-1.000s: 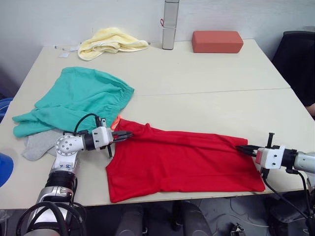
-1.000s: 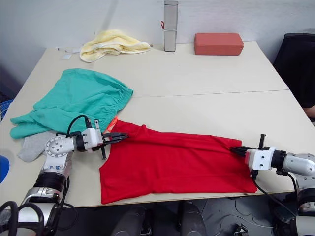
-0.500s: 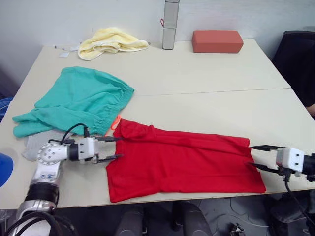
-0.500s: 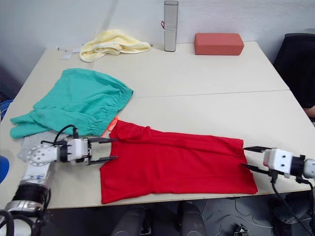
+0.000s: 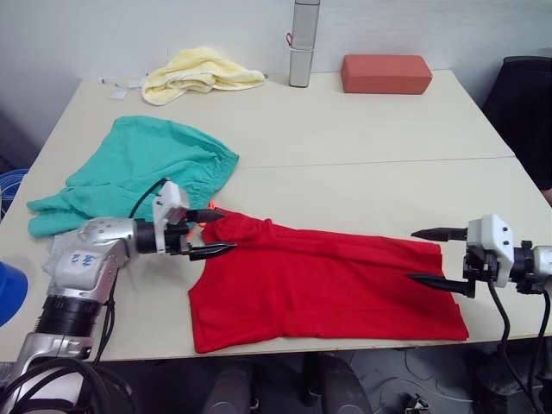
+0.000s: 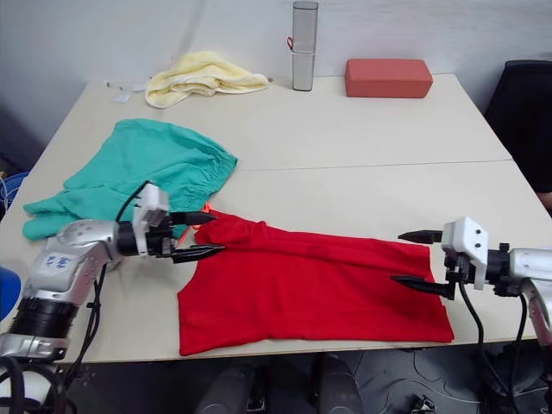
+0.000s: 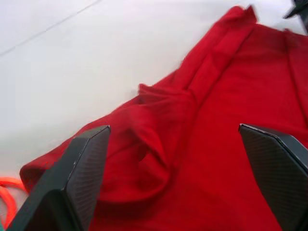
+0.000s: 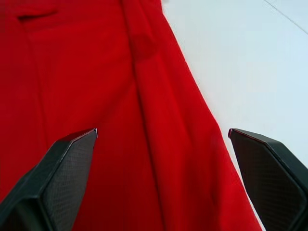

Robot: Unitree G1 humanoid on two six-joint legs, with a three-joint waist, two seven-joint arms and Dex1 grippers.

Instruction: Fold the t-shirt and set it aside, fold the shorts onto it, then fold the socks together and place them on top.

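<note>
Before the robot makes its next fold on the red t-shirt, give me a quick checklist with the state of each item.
1. Left gripper open, fingers astride the bunched near-left end of the t-shirt: ok.
2. Right gripper open at the shirt's right end: ok.
3. Shirt lying flat for folding: not ok, a ridge runs along its far edge and it is bunched by the left gripper.
4. Shorts apart from the shirt: cannot tell, their orange drawstring lies right at the shirt's corner.
5. Socks out of the way: ok, beside the left arm.

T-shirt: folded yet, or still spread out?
Partly folded: the t-shirt lies as a long band with a lengthwise fold ridge along its far edge. Both grippers, left and right, are open at its ends.
</note>
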